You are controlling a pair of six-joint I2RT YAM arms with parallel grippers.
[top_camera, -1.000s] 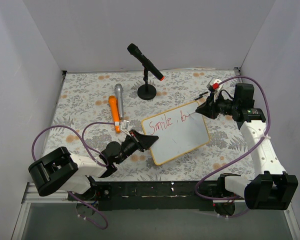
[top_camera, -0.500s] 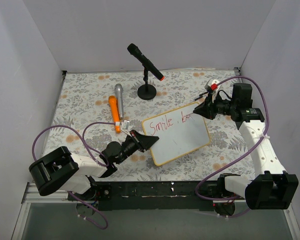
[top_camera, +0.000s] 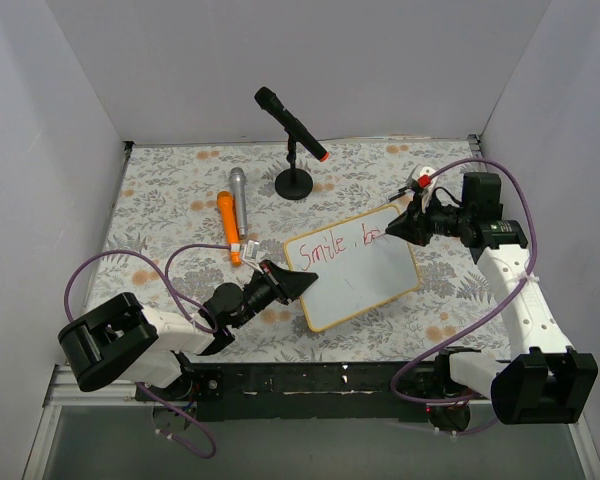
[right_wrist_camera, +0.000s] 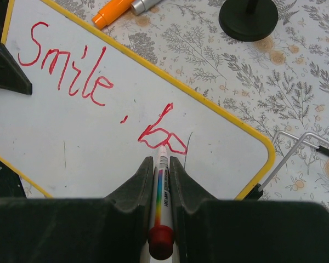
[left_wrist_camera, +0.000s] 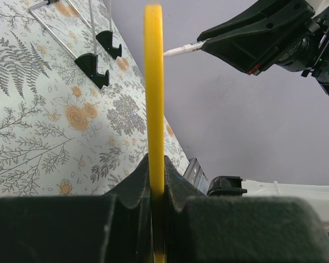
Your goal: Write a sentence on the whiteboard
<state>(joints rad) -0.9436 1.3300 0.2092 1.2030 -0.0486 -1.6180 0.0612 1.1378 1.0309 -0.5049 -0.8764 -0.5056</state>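
The whiteboard [top_camera: 355,268] sits toward the right half of the floral worktop [top_camera: 160,200], turned at an angle. The left gripper [top_camera: 302,283] has its fingers pressed onto the board's near-left edge. In the left wrist view the yellow rim [left_wrist_camera: 153,82] runs edge-on up from between them, and the board's 2 black feet [left_wrist_camera: 93,68] show beside it.

The right gripper [top_camera: 405,228] reaches over the board's far-right corner, its fingers pinching a white marker [right_wrist_camera: 160,189] with a red end cap nearest the camera. The marker's tip appears to touch the board at the foot of the last letter, though the contact itself is too fine to be sure of.

The sentence [right_wrist_camera: 98,83] reads "Smile , b" and part of the next letter in red, 1 line slanting along the upper part of the board. The rest of the white surface is bare.

Beyond the board's left corner an orange microphone [top_camera: 227,228] and a silver microphone [top_camera: 238,198] lie side by side. A black microphone [top_camera: 292,125] leans on a round-based stand [top_camera: 294,184] near the back wall.
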